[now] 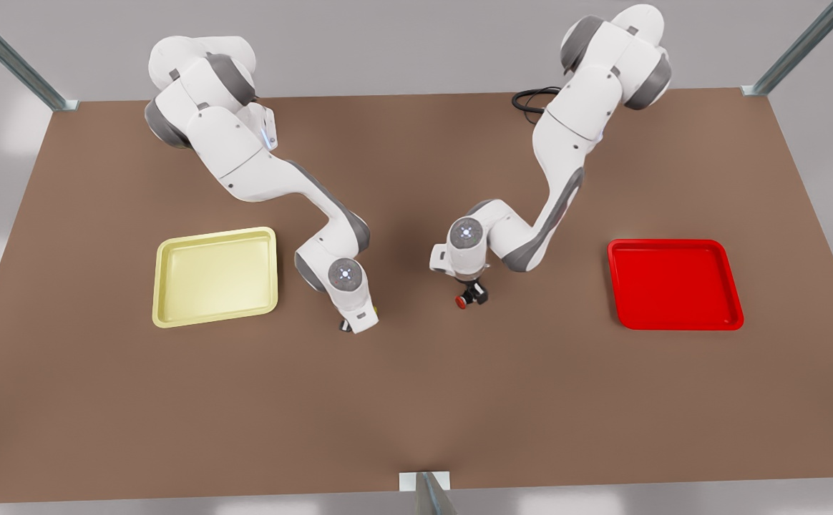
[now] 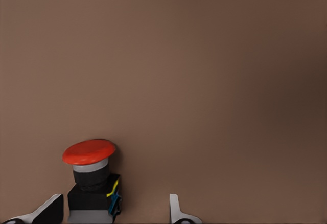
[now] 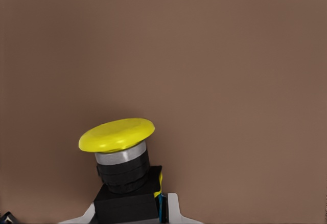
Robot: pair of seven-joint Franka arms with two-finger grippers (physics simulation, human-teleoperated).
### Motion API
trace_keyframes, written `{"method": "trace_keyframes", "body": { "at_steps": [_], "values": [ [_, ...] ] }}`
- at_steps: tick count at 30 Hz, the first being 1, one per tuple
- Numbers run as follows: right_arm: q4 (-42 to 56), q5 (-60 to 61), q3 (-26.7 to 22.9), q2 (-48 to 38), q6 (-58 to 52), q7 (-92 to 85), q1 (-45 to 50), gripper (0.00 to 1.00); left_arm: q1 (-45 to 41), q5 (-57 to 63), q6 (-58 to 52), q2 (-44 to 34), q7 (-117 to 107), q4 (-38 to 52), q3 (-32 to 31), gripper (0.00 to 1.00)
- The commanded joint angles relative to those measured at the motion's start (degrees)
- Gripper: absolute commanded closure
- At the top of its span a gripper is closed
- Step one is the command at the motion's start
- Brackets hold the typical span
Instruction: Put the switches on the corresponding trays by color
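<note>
A grey metal post (image 1: 425,492) stands at the near edge of a wide brown worktop (image 1: 416,400). Two white robot arms reach down over the worktop's middle.

The arm on the front view's right carries the left gripper (image 1: 472,289), low over the worktop near its centre. Right at its tip is the red switch (image 1: 463,300), a small dark block with a round red cap, lying on the worktop with the cap pointing toward the front view's left. In the left wrist view the left gripper (image 2: 112,207) has its jaws spread wide. The red switch (image 2: 92,175) sits between them, close against one finger (image 2: 51,211) and well clear of the other. The jaws are not holding it.

The arm on the front view's left carries the right gripper (image 1: 356,325), also down at the worktop. A sliver of the yellow switch (image 1: 373,312) peeks out beside it. In the right wrist view the right gripper (image 3: 127,215) has its jaws closed against both sides of the dark body of the yellow switch (image 3: 117,134), gripping it.

The pale yellow tray (image 1: 216,234) lies near the right gripper, on the front view's left. The bright red tray (image 1: 674,244) lies well apart from the left gripper, on the front view's right. Neither tray has a switch in it.

A black cable (image 1: 531,96) coils at the worktop's far edge.
</note>
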Motion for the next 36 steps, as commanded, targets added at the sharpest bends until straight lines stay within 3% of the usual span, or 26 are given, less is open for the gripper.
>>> {"method": "trace_keyframes", "body": {
  "at_steps": [1,6,11,13,15,16,18,20,25,26,30,33,34,36],
  "values": [
    [0.0,0.0,0.0,0.0,0.0,-0.1,-0.1,0.47,0.0,0.0,0.1,0.1,-0.1,0.0,0.0,0.00],
    [0.2,0.0,0.1,-0.1,-0.4,0.0,-0.3,0.47,0.4,0.5,-0.1,-0.1,-0.1,-0.2,0.2,0.00],
    [-3.3,0.5,0.8,-5.8,-3.0,0.2,-3.4,0.46,0.0,0.5,-0.2,0.5,-1.2,-0.3,0.3,0.03],
    [-10.3,0.5,2.6,-11.2,-2.8,0.2,-8.1,0.46,-0.2,0.6,-0.1,0.8,-1.2,-0.3,0.4,0.09],
    [-21.1,0.6,4.6,-19.7,-1.9,0.4,-14.0,0.46,-0.1,0.7,-0.2,0.9,-1.2,-0.3,0.4,0.34],
    [-27.4,0.9,7.6,-24.0,-1.4,0.4,-18.6,0.46,0.0,0.8,-0.1,0.9,-1.2,-0.3,0.4,0.39],
    [-38.8,0.9,13.9,-30.5,2.7,0.0,-28.8,0.46,0.0,0.9,-0.2,0.8,-1.2,-0.3,0.4,0.41],
    [-43.7,0.8,15.4,-33.8,4.0,-4.3,-36.7,0.46,0.0,0.9,-0.2,0.8,-1.2,-0.3,0.4,0.41],
    [-45.4,0.2,15.4,-33.5,5.3,-10.5,-45.2,0.45,0.3,2.2,-0.3,0.7,-1.2,-0.4,0.4,0.41],
    [-45.5,0.2,15.4,-33.4,5.3,-10.5,-45.5,0.00,0.4,2.3,-0.4,0.6,-1.2,-0.6,0.4,0.42],
    [-45.6,0.2,15.4,-33.4,5.4,-10.4,-45.4,0.00,0.4,2.3,-0.5,0.4,-1.3,-0.8,0.4,0.52],
    [-44.4,0.5,16.2,-34.9,4.4,-9.5,-44.3,0.00,0.5,2.3,-0.6,0.1,-1.4,-0.8,0.3,0.53],
    [-41.2,0.8,17.7,-34.8,-0.1,-3.9,-44.3,0.00,0.5,2.3,-0.6,0.1,-1.4,-0.9,0.3,0.53],
    [-24.9,5.8,24.8,-33.7,-20.5,21.7,-44.2,0.00,0.4,2.3,-0.7,0.1,-1.6,-0.8,0.3,0.53]
  ]
}}
